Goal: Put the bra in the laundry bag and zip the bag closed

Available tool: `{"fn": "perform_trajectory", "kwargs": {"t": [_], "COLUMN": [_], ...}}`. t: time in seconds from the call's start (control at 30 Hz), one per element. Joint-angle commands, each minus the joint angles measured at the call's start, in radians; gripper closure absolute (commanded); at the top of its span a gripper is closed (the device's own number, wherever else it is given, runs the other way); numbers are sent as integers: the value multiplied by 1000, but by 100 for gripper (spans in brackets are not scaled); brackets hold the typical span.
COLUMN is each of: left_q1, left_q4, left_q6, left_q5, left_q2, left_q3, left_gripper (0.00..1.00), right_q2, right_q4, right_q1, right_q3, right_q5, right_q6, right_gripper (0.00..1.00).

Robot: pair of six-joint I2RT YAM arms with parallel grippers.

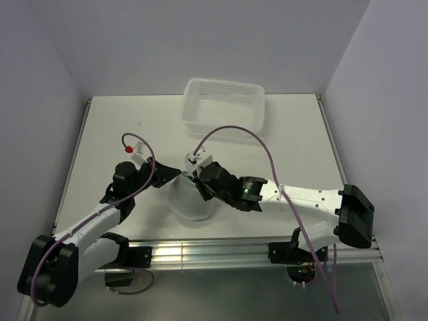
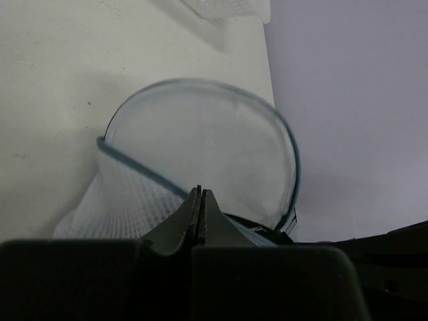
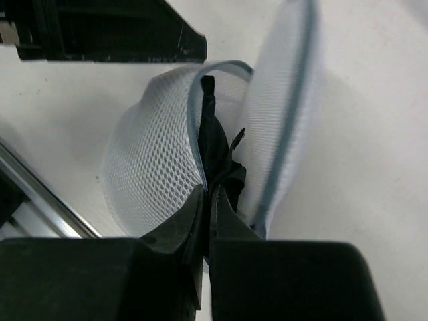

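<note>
The laundry bag is a white mesh pod held up over the table between my two grippers, its two halves standing apart. In the left wrist view its round lid half stands upright, and my left gripper is shut on the blue-grey zipper rim of the lower half. The bra is black fabric wedged in the gap between the mesh halves. My right gripper is shut on its lower end, at the bag's edge. From above, both grippers, left and right, meet at the bag's top; the bra is hidden there.
A white perforated plastic basket stands at the back of the table, its corner in the left wrist view too. A metal rail runs along the near edge. Grey walls close in both sides.
</note>
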Motion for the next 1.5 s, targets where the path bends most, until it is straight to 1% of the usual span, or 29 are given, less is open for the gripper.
{"fn": "perform_trajectory", "kwargs": {"t": [0.0,0.03,0.1,0.17,0.27,0.33,0.37,0.43,0.47,0.5,0.57,0.6,0.67,0.73,0.77,0.8,0.87,0.9,1.0,1.13,1.17,1.2,1.23,1.27,1.3,1.33,1.37,1.4,1.47], "left_q1": [-34,-40,-51,-52,-52,-52,-52,-52,-52,-52,-51,-52,-52,-52,-52,-52,-54,-54,-58,-81,-86,-92,-112,-126,-139,-174,-196,-239,-276], "left_q4": [93,116,158,161,112,35,6,-63,-80,-98,-167,-193,-282,-327,-385,-413,-462,-448,-366,-345,-335,-326,-306,-290,-276,-251,-241,-235,-217], "left_q6": [-18,-26,-38,-29,2,34,40,45,42,34,25,17,16,3,3,6,3,-15,-56,-60,-61,-63,-66,-72,-75,-76,-75,-75,-79], "left_q5": [-60,-82,-98,-106,-147,-178,-197,-205,-207,-207,-211,-216,-228,-218,-215,-210,-207,-198,-153,-164,-156,-156,-161,-165,-178,-184,-214,-237,-299], "left_q2": [18,35,58,86,51,-10,-32,-90,-113,-136,-222,-282,-342,-403,-414,-428,-443,-451,-454,-426,-420,-405,-396,-385,-356,-341,-325,-301,-285], "left_q3": [34,45,71,142,197,182,170,107,84,56,-8,-39,-53,-64,-59,-47,-41,-45,-74,-96,-99,-99,-99,-99,-91,-85,-78,-64,-59], "left_gripper": [100,100,100,100,100,100,100,92,87,78,65,56,52,48,47,45,42,38,33,33,33,33,33,33,33,32,31,30,29], "right_q2": [-19,-22,-37,-60,-83,-71,-38,19,94,137,249,281,333,343,334,323,282,260,170,35,-34,-74,-111,-178,-209,-259,-280,-300,-352], "right_q4": [87,93,111,130,102,90,91,101,95,93,102,98,87,75,62,53,38,39,58,100,126,146,165,191,205,220,245,265,314], "right_q1": [-13,-16,-16,-13,-1,22,60,95,126,143,169,171,171,169,168,159,156,154,146,120,99,84,62,-3,-39,-77,-154,-185,-248], "right_q3": [64,74,123,154,159,131,98,68,65,74,113,134,188,220,225,226,211,200,153,55,30,-5,-80,-115,-157,-238,-275,-312,-412], "right_q5": [51,109,158,219,200,184,197,221,232,240,237,235,238,258,255,231,221,209,166,115,124,140,144,140,141,140,137,140,175], "right_q6": [-79,-111,-160,-235,-269,-260,-254,-201,-178,-155,-133,-115,-105,-95,-88,-67,-32,-3,46,108,128,176,206,241,323,368,411,492,587], "right_gripper": [100,100,100,100,100,100,100,100,100,100,100,100,100,92,85,66,40,23,9,7,7,7,8,10,11,12,14,15,15]}}
